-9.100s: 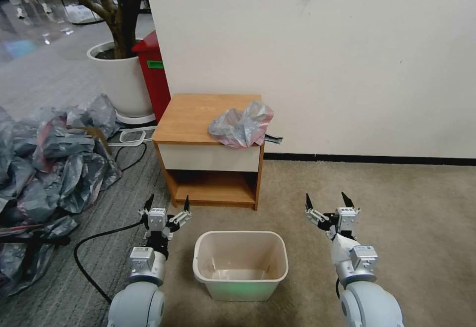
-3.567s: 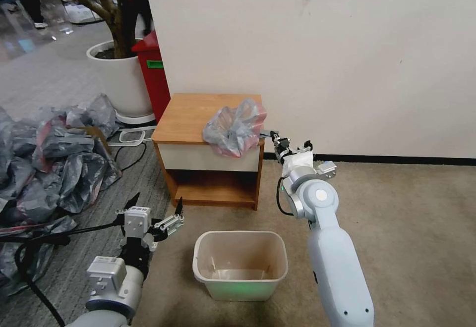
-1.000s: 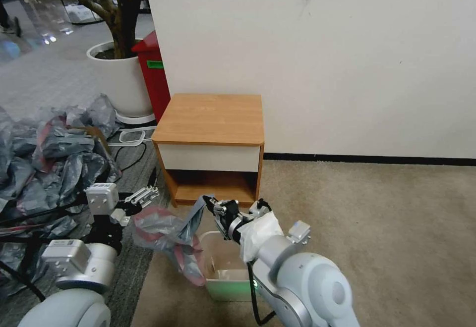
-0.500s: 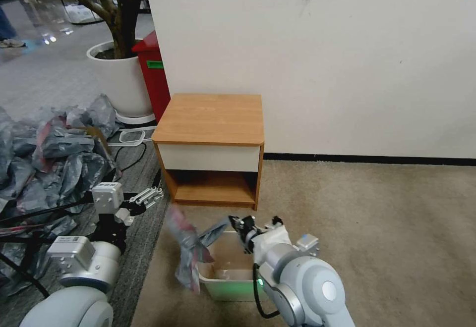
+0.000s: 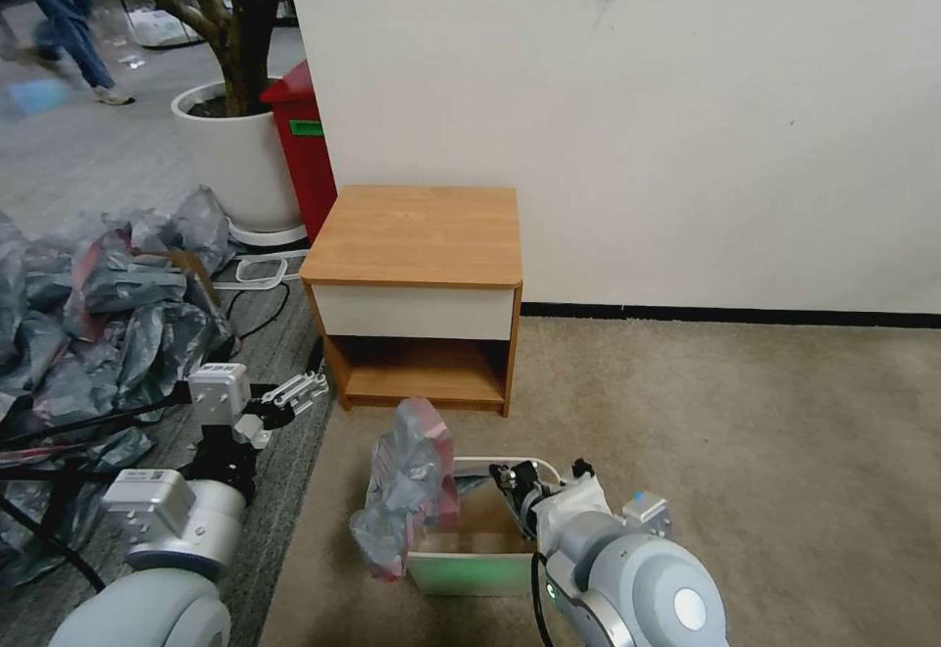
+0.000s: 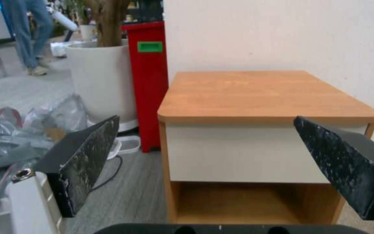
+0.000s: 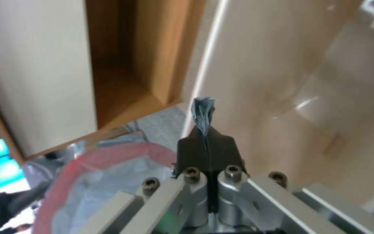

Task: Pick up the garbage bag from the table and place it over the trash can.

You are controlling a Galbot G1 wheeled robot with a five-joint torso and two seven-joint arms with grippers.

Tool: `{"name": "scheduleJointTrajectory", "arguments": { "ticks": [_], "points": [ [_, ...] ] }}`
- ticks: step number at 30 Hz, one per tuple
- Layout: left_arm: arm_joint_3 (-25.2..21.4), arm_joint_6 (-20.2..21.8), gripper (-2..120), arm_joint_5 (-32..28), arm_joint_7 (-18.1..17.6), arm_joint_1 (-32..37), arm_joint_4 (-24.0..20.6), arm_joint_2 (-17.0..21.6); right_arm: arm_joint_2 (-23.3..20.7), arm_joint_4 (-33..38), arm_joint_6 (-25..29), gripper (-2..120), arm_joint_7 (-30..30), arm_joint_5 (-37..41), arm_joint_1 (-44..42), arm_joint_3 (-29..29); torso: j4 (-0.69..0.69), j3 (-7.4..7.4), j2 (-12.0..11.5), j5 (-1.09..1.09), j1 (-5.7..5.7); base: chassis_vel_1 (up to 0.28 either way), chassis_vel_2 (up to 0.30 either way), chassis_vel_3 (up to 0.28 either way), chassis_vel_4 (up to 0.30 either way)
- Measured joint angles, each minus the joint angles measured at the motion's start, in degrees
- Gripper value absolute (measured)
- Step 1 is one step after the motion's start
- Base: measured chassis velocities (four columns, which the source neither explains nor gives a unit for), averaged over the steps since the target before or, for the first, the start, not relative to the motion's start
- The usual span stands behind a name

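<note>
- Head view, nearest: the right arm reaches in from the lower right, and the right pincer (image 5: 508, 479) sits over the open top of the trash can (image 5: 461, 569), just inside its rim.
- In the right wrist view the right pincer (image 7: 206, 138) is clenched, its two dark fingers pressed together on a twisted blue-grey strip of the garbage bag (image 7: 109, 175); the strip sticks out past the fingertips.
- The garbage bag (image 5: 407, 485) hangs bunched over the trash can's left rim, grey plastic with a pink-red band, most of it draped down the outer left side and rising above the rim. It is off the bench.
- The trash can stands on the beige carpet, directly in front of the bench.
- The left pincer (image 5: 294, 394) is held to the left above the grey floor, apart from the bag; in the left wrist view the left pincer (image 6: 221, 162) is released, its black fingers (image 6: 87, 159) spread wide with nothing between them, facing the bench front.
- The bench (image 5: 421, 235) stands against the white wall, its wooden top bare.
- To the left lies a heap of grey and pink bags (image 5: 108, 304) on the floor.
- Farthest back, a red bin (image 5: 304, 142) and a white plant pot (image 5: 235, 152) stand beside the bench.
</note>
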Motion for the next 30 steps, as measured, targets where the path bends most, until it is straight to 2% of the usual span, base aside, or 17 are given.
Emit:
{"name": "scheduleJointTrajectory", "arguments": {
  "ticks": [2,4,5,8,9,12,13,14,16,18,19,21,22,24,27,28,30],
  "points": [
    [0.03,-0.01,100,0.11,0.03,0.04,0.0,-0.05,0.01,0.02,-0.1,2,0.44,0.03,-0.01,0.09,0.0,0.0,0.0,-0.01,0.0,0.0,0.0,0.0,0.0],
    [0.08,-0.04,100,0.29,0.11,0.1,0.0,-0.13,-0.02,0.22,-0.22,12,0.73,-0.04,-0.05,0.09,0.0,0.0,0.0,-0.01,0.0,0.0,0.0,0.0,0.0],
    [0.08,-0.04,100,0.29,0.11,0.1,0.0,-0.13,-0.02,0.22,-0.22,12,0.73,-0.04,-0.05,0.09,0.0,0.0,0.0,-0.01,0.0,0.0,0.0,0.0,0.0],
    [0.47,-0.08,100,0.9,0.43,0.27,0.0,-0.47,-0.26,0.73,-0.36,27,1.48,-0.33,-0.33,0.12,0.0,0.0,0.0,-0.01,0.0,0.0,0.0,0.0,0.0],
    [0.47,-0.08,100,0.9,0.43,0.27,0.0,-0.47,-0.26,0.73,-0.36,27,1.48,-0.33,-0.33,0.12,0.0,0.0,0.0,-0.01,0.0,0.0,0.0,0.0,0.0],
    [1.14,-0.19,100,1.73,1.14,0.49,0.0,-0.83,-0.59,1.46,-0.48,40,2.26,-1.01,-1.02,0.16,0.0,0.0,0.0,-0.01,0.0,0.0,0.0,0.0,0.0],
    [1.14,-0.19,100,1.73,1.14,0.49,0.0,-0.83,-0.59,1.46,-0.48,40,2.26,-1.01,-1.02,0.16,0.0,0.0,0.0,-0.01,0.0,0.0,0.0,0.0,0.0],
    [1.5,-0.2,100,1.99,1.27,0.53,0.0,-0.89,-0.74,1.85,-0.52,47,2.83,-1.42,-1.31,0.17,0.0,0.0,0.0,-0.01,0.0,0.0,0.0,0.0,0.0],
    [1.83,-0.21,100,2.18,1.37,0.52,0.0,-0.91,-0.89,2.25,-0.53,51,3.37,-1.62,-1.52,0.26,0.0,0.0,0.0,-0.01,0.0,0.0,0.0,0.0,0.0],
    [2.29,-0.22,100,2.73,1.72,0.41,0.0,-0.9,-1.35,3.56,-0.59,64,4.23,-2.12,-1.93,0.55,0.0,0.0,0.0,-0.01,0.0,0.0,0.0,0.0,0.0],
    [2.29,-0.22,100,2.73,1.72,0.41,0.0,-0.9,-1.35,3.56,-0.59,64,4.23,-2.12,-1.93,0.55,0.0,0.0,0.0,-0.01,0.0,0.0,0.0,0.0,0.0],
    [2.56,-0.22,100,3.13,1.94,0.46,0.0,-0.81,-1.68,4.57,-0.71,70,4.3,-2.52,-2.14,0.8,0.0,0.0,0.0,-0.01,0.0,0.0,0.0,0.0,0.0],
    [2.92,-0.22,100,3.45,2.25,0.56,0.0,-0.69,-1.99,5.68,-1.15,77,4.25,-3.24,-2.3,1.08,0.0,0.0,0.0,0.0,0.0,0.0,0.0,0.0,0.0],
    [3.11,-0.22,100,3.6,2.42,0.59,0.0,-0.62,-2.09,6.11,-1.39,80,4.08,-3.82,-2.36,1.2,0.0,0.0,0.0,-0.01,0.0,0.0,0.0,0.0,0.0],
    [5.15,0.13,100,4.55,3.14,0.8,0.54,0.42,-2.7,8.38,-4.1,94,-0.71,-9.98,-2.84,2.51,0.01,0.0,0.0,0.0,0.0,0.0,0.0,0.0,0.0],
    [5.15,0.13,100,4.55,3.14,0.8,0.54,0.42,-2.7,8.38,-4.1,94,-0.71,-9.98,-2.84,2.51,0.01,0.0,0.0,0.0,0.0,0.0,0.0,0.0,0.0],
    [6.77,0.22,100,5.49,3.14,1.03,1.93,1.28,-2.97,9.1,-6.55,99,-5.31,-12.91,-3.63,4.11,0.0,0.0,0.0,0.0,0.0,0.0,0.0,0.0,0.0]
  ]
}}
